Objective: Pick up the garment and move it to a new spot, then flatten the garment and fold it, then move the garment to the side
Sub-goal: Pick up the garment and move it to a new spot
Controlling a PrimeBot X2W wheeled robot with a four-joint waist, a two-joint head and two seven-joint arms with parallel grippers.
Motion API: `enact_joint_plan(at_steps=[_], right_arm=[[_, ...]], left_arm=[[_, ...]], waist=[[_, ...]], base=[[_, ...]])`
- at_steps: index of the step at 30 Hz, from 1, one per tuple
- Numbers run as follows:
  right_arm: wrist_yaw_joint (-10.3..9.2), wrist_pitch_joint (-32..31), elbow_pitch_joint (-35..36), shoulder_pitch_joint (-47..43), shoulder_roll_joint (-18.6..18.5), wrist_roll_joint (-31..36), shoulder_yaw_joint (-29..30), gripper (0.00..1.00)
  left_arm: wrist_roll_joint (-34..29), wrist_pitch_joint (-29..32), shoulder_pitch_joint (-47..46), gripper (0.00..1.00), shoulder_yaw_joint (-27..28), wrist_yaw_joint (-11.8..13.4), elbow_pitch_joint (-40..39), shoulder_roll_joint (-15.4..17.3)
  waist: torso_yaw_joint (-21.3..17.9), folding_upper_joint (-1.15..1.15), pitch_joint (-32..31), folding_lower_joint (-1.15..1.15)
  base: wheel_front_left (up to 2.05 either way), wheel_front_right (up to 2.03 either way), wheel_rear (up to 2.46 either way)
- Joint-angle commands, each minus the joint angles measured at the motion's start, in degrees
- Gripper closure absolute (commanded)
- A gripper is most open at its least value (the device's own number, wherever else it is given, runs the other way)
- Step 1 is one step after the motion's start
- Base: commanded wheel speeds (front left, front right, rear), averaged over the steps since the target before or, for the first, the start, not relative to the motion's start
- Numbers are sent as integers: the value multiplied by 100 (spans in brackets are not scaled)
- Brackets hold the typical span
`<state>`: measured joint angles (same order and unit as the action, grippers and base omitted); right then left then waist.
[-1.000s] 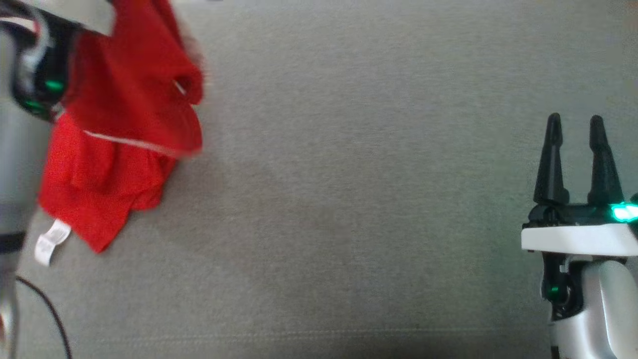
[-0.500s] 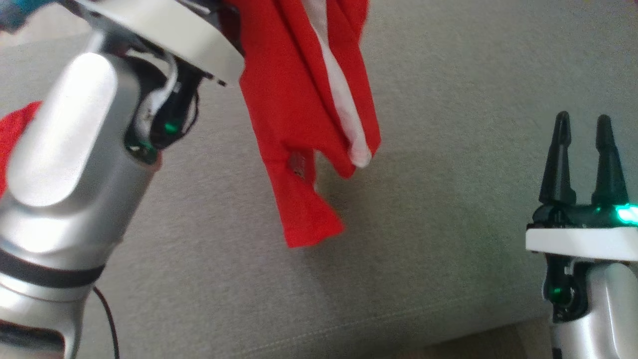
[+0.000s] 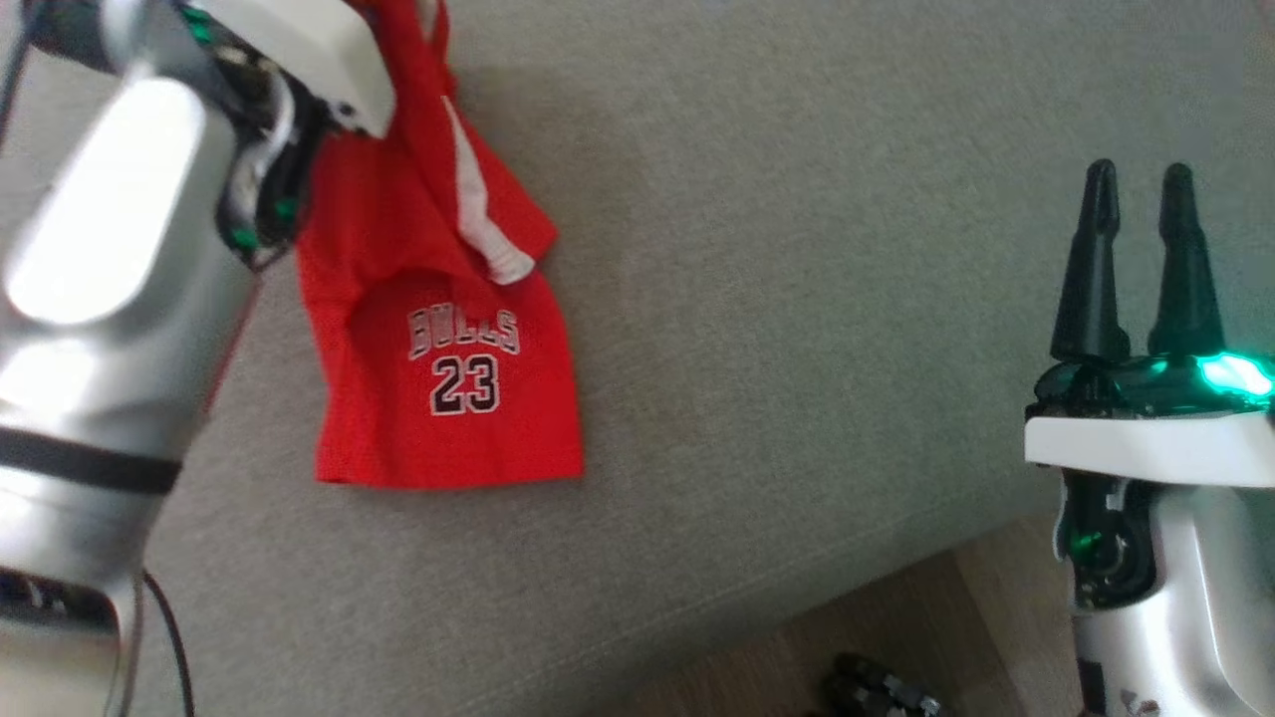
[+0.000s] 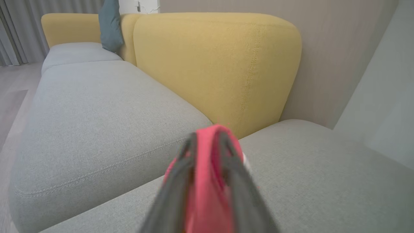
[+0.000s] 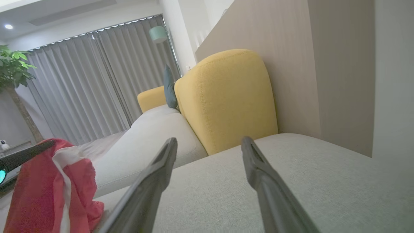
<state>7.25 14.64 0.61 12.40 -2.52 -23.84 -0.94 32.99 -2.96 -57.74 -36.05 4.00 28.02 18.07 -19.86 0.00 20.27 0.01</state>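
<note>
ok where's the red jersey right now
In the head view the red fabric basketball jersey hangs at the left, pinched in the left end effector, its hem on the grey fabric sofa cushion, apart from the right end effector.

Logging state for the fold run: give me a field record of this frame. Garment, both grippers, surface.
surface: grey sofa seat
garment: red jersey, white trim, "BULLS 23" facing up
garment state: top bunched and lifted, lower hem looks laid on the seat
left gripper: shut on the jersey's top
right gripper: open, empty, apart from the jersey, off to its right
behind: yellow backrest, teal cushion
task stage: not yet flattened or folded
</note>
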Motion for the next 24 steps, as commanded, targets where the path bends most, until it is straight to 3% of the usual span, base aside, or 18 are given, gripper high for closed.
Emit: enact_joint_plan(at_steps=[1,7,14,19,24], right_arm=[[24,36,215,130,-36,-59,-151,0],[24,36,186,112,-36,32,-152,0],[24,36,68,86,-36,413,30,0],[24,36,-18,35,-36,620,105,0],[24,36,-123,-117,-36,849,108,0]], left_arm=[[-82,-78,-480,0,197,-62,97,227],[-91,-563,-787,0,259,-288,917,252],[-26,-1015,-475,0,319,-409,931,275],[-1,-1152,82,0,416,-318,582,314],[-96,-1198,1159,0,589,-8,-215,373]], waist=[[-210,0,219,-1],[78,0,125,-1],[832,0,-230,-1],[1292,0,-509,-1],[1793,0,-841,-1]], base=[[0,0,0],[0,0,0],[0,0,0],[0,0,0],[0,0,0]])
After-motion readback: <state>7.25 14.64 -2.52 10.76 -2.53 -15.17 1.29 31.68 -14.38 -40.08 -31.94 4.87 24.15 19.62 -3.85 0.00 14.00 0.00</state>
